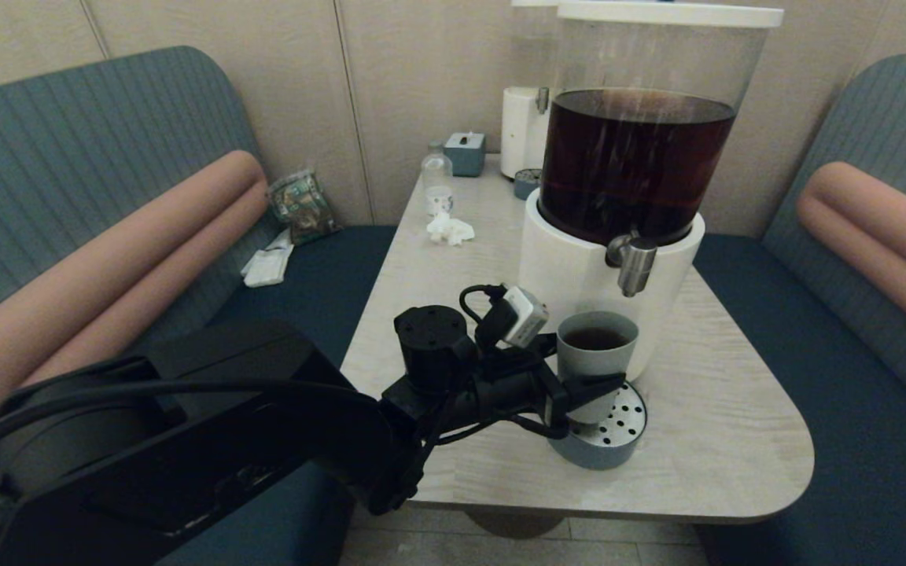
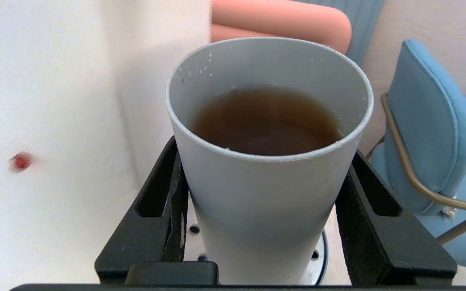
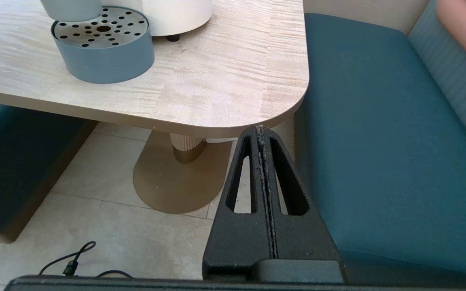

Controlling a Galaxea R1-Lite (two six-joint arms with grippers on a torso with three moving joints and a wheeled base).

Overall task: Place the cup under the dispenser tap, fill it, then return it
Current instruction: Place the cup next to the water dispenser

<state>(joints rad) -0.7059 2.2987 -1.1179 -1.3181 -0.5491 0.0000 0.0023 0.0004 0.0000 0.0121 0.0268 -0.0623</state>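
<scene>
The grey-green cup (image 1: 594,358) holds brown liquid and is held upright just above the perforated drip tray (image 1: 618,452), just below and left of the steel dispenser tap (image 1: 636,266). My left gripper (image 1: 579,365) reaches in from the left and is shut on the cup. In the left wrist view both black fingers (image 2: 168,190) press the cup (image 2: 265,210) well below its rim. My right gripper (image 3: 260,128) is shut with nothing in it, low beside the table's near right corner. It does not show in the head view.
The big dispenser with its white base (image 1: 571,267) and dark tank stands right behind the cup. A paler dispenser (image 1: 524,130), a small bottle (image 1: 437,177), a tissue box (image 1: 465,153) and crumpled tissue (image 1: 449,228) sit further back. Bench seats (image 3: 378,141) flank the table (image 1: 736,440).
</scene>
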